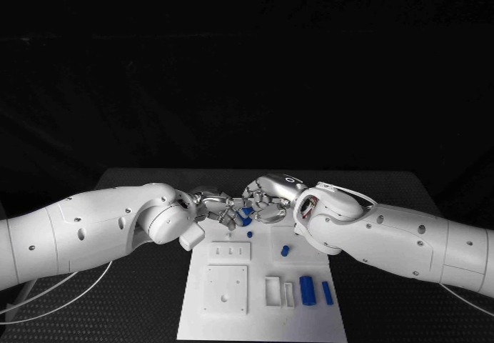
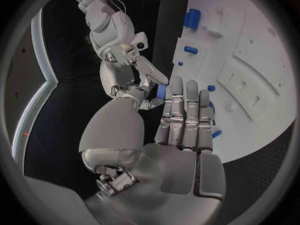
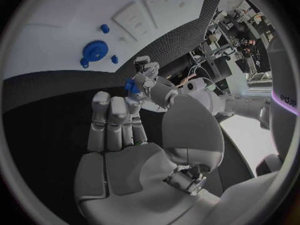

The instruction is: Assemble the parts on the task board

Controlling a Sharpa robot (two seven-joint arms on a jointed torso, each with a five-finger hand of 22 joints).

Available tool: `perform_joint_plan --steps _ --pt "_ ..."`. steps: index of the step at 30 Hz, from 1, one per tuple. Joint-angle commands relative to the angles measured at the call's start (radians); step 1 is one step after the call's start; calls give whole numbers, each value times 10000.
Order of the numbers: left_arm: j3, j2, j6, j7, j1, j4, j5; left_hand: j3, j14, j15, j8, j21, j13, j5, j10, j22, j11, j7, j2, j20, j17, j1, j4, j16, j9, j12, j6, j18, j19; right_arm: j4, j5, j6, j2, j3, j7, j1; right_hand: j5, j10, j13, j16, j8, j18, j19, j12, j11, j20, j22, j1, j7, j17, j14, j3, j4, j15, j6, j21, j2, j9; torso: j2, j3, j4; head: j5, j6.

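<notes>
Board (image 1: 263, 314): white plate, laid flat at the table's middle, long side running away from the robot.

Left hand (image 1: 213, 204): held above the board's far end, fingertips met with those of the right hand. A small blue part (image 1: 245, 212) is seen between the two sets of fingertips. In the right wrist view the part (image 3: 130, 85) is pinched in the right hand's fingertips.

Right hand (image 1: 270, 199): raised over the board's far end, fingers curled toward the part. Whether the left hand also grips the part cannot be told.

Loose parts on the board: a short blue peg (image 1: 284, 251) near the middle; two blue cylinders (image 1: 308, 289) lying flat toward the near right corner; a blue gear (image 3: 95, 50), seen in the right wrist view.
</notes>
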Motion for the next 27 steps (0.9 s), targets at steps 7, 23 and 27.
perform_joint_plan --steps 7,23,27 --pt "14 43 319 -137 -21 36 -136 1419 -261 59 -114 229 295 -84 -608 203 13 -49 -182 56 -334 -1126 -2047 415 627 918 53 -74 -129 -12 -82 -121 0 -2 -85 -22 37 87 -16 55 51 140 38 8 -10 -11 53 -13 405 -12 10 78 24 -58 1124 53 59 121 -1 1 -3 -12 -18" --pt "14 49 65 -60 -23 -10 -87 2195 -250 45 -246 431 252 -277 -678 206 -16 -80 523 72 -549 -1761 -3100 644 913 1230 194 -74 -141 4 4 54 -1 -2 -10 -22 48 94 -16 54 44 140 43 8 -12 -12 52 -21 404 -15 13 91 27 -60 1130 55 51 129 -3 -1 5 -8 -32" --pt "14 46 84 -72 -23 -7 -52 2209 -248 43 -256 437 245 -272 -679 205 -15 -79 580 73 -558 -1804 -3107 650 918 1232 196 -74 -141 22 19 65 -5 -2 -9 -22 48 94 -17 54 43 140 43 7 -12 -12 52 -21 404 -15 13 92 27 -60 1130 55 51 129 -2 -6 -1 -10 -44"
